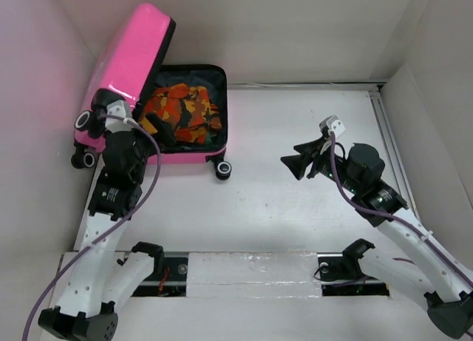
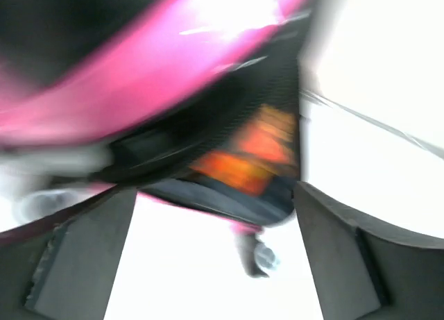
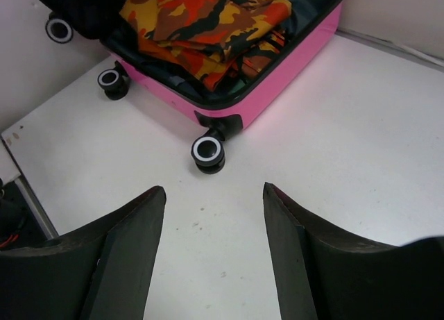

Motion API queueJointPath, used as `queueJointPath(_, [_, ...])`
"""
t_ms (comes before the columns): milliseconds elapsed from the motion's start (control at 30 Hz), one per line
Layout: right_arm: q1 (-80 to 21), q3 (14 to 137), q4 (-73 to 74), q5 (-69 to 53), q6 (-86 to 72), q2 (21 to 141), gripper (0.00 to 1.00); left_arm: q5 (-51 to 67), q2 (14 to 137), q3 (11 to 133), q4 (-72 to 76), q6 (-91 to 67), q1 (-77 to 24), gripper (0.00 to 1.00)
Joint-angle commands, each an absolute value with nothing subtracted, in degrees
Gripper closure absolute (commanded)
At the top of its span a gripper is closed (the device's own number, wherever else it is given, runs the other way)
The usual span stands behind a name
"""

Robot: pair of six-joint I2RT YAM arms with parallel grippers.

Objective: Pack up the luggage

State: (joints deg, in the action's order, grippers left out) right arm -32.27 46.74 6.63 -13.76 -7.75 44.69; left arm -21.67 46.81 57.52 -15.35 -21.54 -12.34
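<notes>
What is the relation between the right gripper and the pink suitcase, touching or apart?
Apart. The right wrist view shows bare table between the open right gripper and the nearest wheel of the luggage.

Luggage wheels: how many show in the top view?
3. One wheel at the near-right corner of the luggage, a second wheel at its near-left corner, a third wheel just beyond it, on the raised lid. A fourth may be hidden.

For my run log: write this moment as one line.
hot-pink hard-shell suitcase: lid up | orange camouflage cloth: inside | left pincer: open, at suitcase | right pincer: open, empty
</notes>
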Motion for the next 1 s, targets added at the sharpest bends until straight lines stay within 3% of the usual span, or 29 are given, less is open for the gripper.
queueJointPath(0, [-33.31, 47.81, 2.99, -12.3, -7.56, 46.31, 0.36, 11.72, 45.87, 57.21, -2.64, -22.17, -12.83, 0.0])
queueJointPath(167, [-34.36, 48.34, 2.99, -8.01, -8.61, 47.55, 0.36, 43.06, 51.75, 57.84, 0.33, -15.48, -12.83, 0.0])
queueJointPath(233, [-34.37, 48.34, 2.37, -7.21, -9.14, 48.69, 0.36, 49.36, 54.22, 58.88, 0.96, -15.47, -12.83, 0.0])
queueJointPath(300, [-34.37, 48.34, 1.85, -6.51, -9.76, 49.39, 0.36, 61.79, 58.08, 59.41, 8.22, -18.44, -12.83, 0.0])
queueJointPath(433, [-34.89, 49.66, 1.85, -2.73, -10.28, 50.01, 0.36, 68.29, 61.25, 63.45, 21.69, -28.9, -13.45, 0.0])
queueJointPath(533, [-34.89, 50.97, 1.85, -0.45, -10.28, 50.01, 0.36, 69.16, 62.66, 68.72, 24.42, -31.02, -13.45, 0.0])
queueJointPath(600, [-34.89, 51.77, 1.85, 0.09, -10.28, 51.49, 0.44, 66.29, 63.19, 72.4, 24.43, -29.73, -13.45, 0.0])
queueJointPath(667, [-34.89, 53.52, 1.23, 0.62, -10.28, 53.43, 0.55, 46.58, 63.19, 76.27, 10.25, -23.58, -13.45, 0.0])
queueJointPath(700, [-34.89, 54.05, 0.53, 0.09, -10.28, 56.13, 0.7, 37.79, 63.8, 78.29, 7.15, -23.55, -13.45, 0.0])
queueJointPath(767, [-34.89, 55.62, -0.78, -0.43, -10.28, 59.22, 0.8, 21.19, 67.49, 79.1, 1.59, -25.47, -10.83, 0.02])
queueJointPath(800, [-34.89, 56.24, -1.31, -0.44, -10.28, 60.8, 0.91, 16.83, 68.89, 79.1, 0.63, -26.79, -9.16, 0.29])
queueJointPath(833, [-34.89, 57.12, -1.32, -0.44, -10.28, 64.21, 0.96, 12.0, 70.12, 79.1, -0.25, -28.55, -7.75, 0.42])
queueJointPath(867, [-34.89, 58.78, -2.19, -0.44, -9.67, 67.38, 0.99, 7.78, 72.66, 76.93, 0.69, -32.39, -3.04, 0.65])
queueJointPath(900, [-34.89, 59.67, -2.89, -0.44, -9.67, 67.41, 0.99, 6.78, 73.82, 76.9, 1.75, -34.69, 0.06, 0.65])
queueJointPath(933, [-34.89, 60.72, -3.42, -0.44, -9.15, 70.54, 1.0, 5.72, 74.79, 75.69, 2.71, -37.07, 2.78, 0.84])
queueJointPath(967, [-34.89, 61.69, -4.04, -0.44, -9.14, 72.23, 1.0, 5.71, 77.14, 75.67, 5.16, -38.66, 8.03, 0.84])
